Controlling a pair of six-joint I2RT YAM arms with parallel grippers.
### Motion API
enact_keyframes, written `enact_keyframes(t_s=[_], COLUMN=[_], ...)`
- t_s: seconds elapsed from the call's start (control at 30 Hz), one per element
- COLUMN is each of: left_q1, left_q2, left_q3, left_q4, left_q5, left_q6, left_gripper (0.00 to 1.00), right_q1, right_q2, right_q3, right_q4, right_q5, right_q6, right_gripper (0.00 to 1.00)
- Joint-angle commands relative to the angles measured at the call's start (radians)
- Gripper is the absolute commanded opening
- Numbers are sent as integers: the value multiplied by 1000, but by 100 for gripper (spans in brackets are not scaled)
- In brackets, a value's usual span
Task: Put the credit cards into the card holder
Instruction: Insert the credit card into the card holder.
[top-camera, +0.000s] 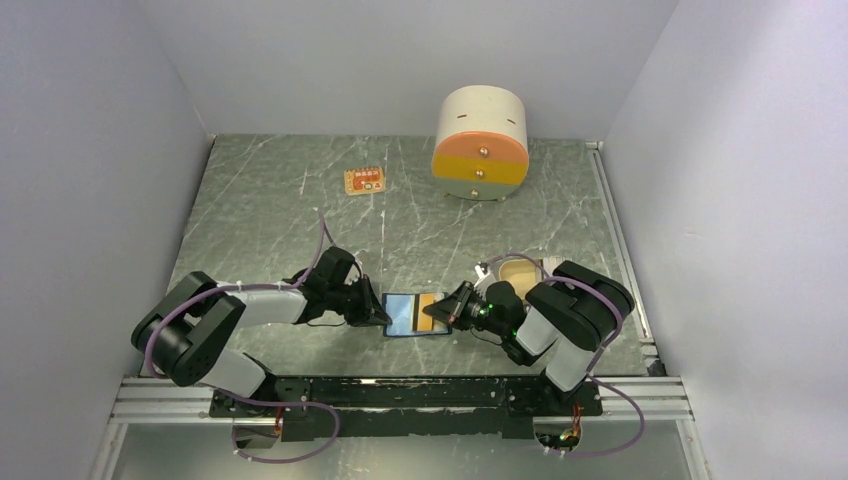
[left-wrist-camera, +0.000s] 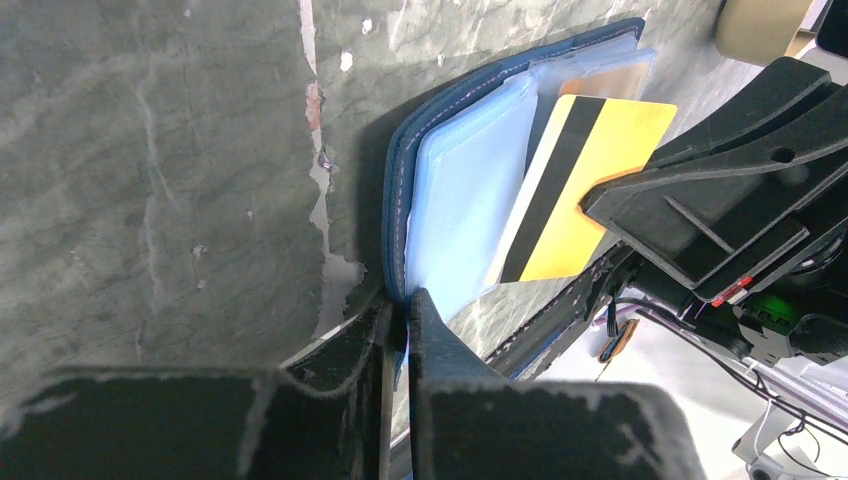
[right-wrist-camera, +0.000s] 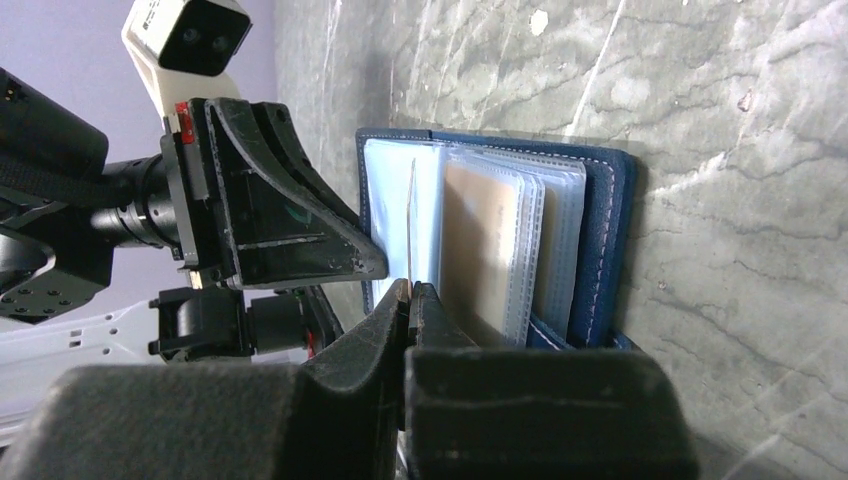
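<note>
From where I stand, the left gripper (left-wrist-camera: 402, 305) is clamped on the left edge of the small folding card holder (left-wrist-camera: 465, 190), navy outside with pale blue plastic sleeves. It lies open on the grey marbled table (top-camera: 260, 220) between the two arms. Just right of that pinch, a thin yellow-tan card (left-wrist-camera: 595, 165) with a black stripe rests slanted over the sleeves. Its leading edge is at a pocket mouth, though I cannot tell whether it is inside. The right gripper (right-wrist-camera: 408, 292) is closed on the card's right end. In its own view the card shows only as a thin line standing among the sleeves, with one tan card (right-wrist-camera: 480, 235) already seated in a sleeve beside it. To do this well, I think the left arm should pin the case flat while the right slides the card along its own plane, low and slow. A tilted push would likely buckle the sleeve or skid the case. Further right, behind the right arm, there is a shallow tan tray.
</note>
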Motion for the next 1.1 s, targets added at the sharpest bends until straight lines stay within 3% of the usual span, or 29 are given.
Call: enact_keyframes(t_s=[0.0,0.47,0.77,0.9,1.07], left_q1=[4,4,3,4,3], left_q2=[15,12,15,24,18], left_q3=[-2,2,8,24,30], left_q4=[13,10,0,-11,-20], left_q5=[-3,-10,-11,-12,-11], left_q6=[16,15,16,22,24], left_gripper=[10,10,10,11,14], right_q1=[2,5,8,4,0], right_q2=[17,100,200,205,103], right_q3=[11,-16,9,39,69], right_q4=[58,69,192,152,-72], right_q5=[18,-57,-103,-136,-106], right_q6=[-14,15,-3,-37,-87], right_gripper=[1,3,7,9,24])
